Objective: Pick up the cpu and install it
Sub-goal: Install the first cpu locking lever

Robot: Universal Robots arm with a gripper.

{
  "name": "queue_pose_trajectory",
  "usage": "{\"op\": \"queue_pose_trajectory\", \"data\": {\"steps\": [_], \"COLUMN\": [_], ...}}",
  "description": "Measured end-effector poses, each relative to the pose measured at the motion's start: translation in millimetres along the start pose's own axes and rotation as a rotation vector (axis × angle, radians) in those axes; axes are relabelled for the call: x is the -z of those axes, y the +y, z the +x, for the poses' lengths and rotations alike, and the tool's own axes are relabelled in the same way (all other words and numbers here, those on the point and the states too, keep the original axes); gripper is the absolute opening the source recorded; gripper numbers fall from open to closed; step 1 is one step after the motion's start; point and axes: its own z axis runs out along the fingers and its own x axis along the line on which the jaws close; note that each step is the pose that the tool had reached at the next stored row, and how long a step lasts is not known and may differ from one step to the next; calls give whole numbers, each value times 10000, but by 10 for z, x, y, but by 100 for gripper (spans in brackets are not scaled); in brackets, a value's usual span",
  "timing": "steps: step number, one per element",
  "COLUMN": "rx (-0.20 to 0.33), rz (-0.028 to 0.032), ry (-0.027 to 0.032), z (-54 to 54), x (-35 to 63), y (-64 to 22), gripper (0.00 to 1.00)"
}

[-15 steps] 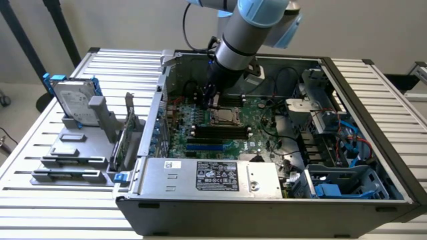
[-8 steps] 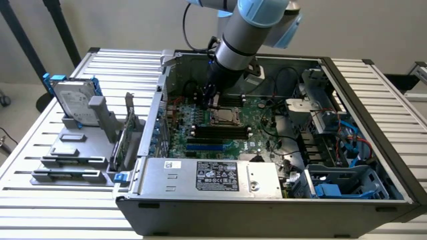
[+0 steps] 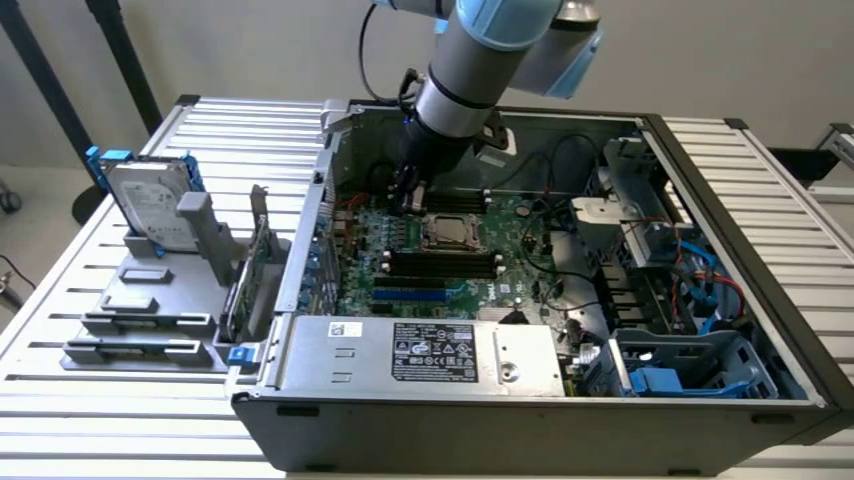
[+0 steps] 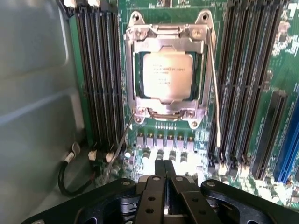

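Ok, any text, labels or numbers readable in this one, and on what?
Nothing can be read for certain.
cpu top: several printed lines, too blurred to read.
Black label on the power supply: white print and marks, too small.
White sticker beside it: too small.
Hard drive label: too small.

Print on cpu point(image 4: 167, 76) and label point(image 3: 434, 352) cannot be read

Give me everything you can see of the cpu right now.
The cpu is a small flat square chip with a silver-grey metal top bearing faint printed lines. It lies flat on the green motherboard, a metal frame bordering all four edges, between banks of black memory slots. The shut gripper is apart from it.
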Motion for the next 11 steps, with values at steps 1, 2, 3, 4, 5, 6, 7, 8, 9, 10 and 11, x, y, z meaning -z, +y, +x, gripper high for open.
{"op": "queue_pose_trajectory", "data": {"steps": [1,2,3,4,5,6,7,8,9,10,11], "rx": [-16,-36,-64,-98,-144,-207,-299,-410,-528,-656,-797], "rz": [-7,-13,-23,-34,-50,-68,-88,-109,-131,-154,-181], "ry": [30,57,82,103,124,147,178,212,247,286,330], "z": [2,4,6,8,9,10,10,10,10,10,11], "x": [8,15,23,30,36,39,40,40,41,41,41], "y": [-23,-45,-64,-79,-90,-96,-98,-99,-99,-100,-100], "gripper": [11,11,11,11,11,11,11,11,11,11,11]}}
